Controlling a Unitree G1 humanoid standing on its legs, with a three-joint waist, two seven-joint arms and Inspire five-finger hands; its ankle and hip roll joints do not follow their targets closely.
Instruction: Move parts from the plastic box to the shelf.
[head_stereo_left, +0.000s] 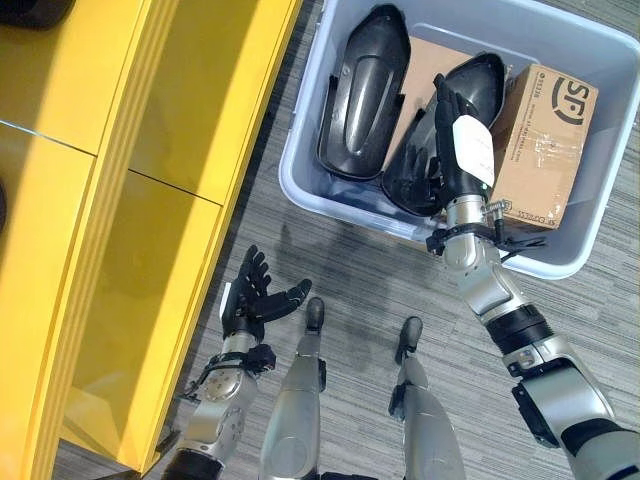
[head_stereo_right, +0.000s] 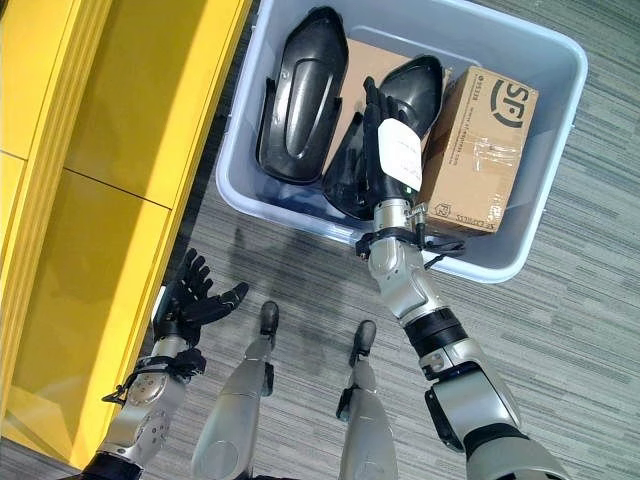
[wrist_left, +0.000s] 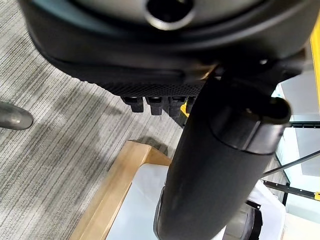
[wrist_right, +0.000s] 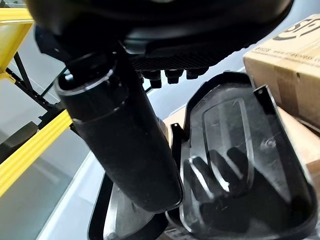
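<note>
Pick-up step; right hand (head_stereo_left: 450, 140) fingers straight, empty, over glossy black moulded part (head_stereo_left: 447, 130) upper right in pale-blue plastic box (head_stereo_left: 330, 205); next: close round it; left hand (head_stereo_left: 250, 295) relaxed, spread, lower left beside yellow shelf (head_stereo_left: 120, 200).

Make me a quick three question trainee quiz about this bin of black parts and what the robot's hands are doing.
1. True or false: the right hand is over a black part inside the plastic box.
2. What lies in the box right of the black parts? A) cardboard box B) bottle C) towel
3. The left hand is beside the yellow ____.

Key:
1. True; its fingers look straight, not yet closed.
2. A, the cardboard box.
3. Shelf; the left hand is open and holds nothing.
</note>
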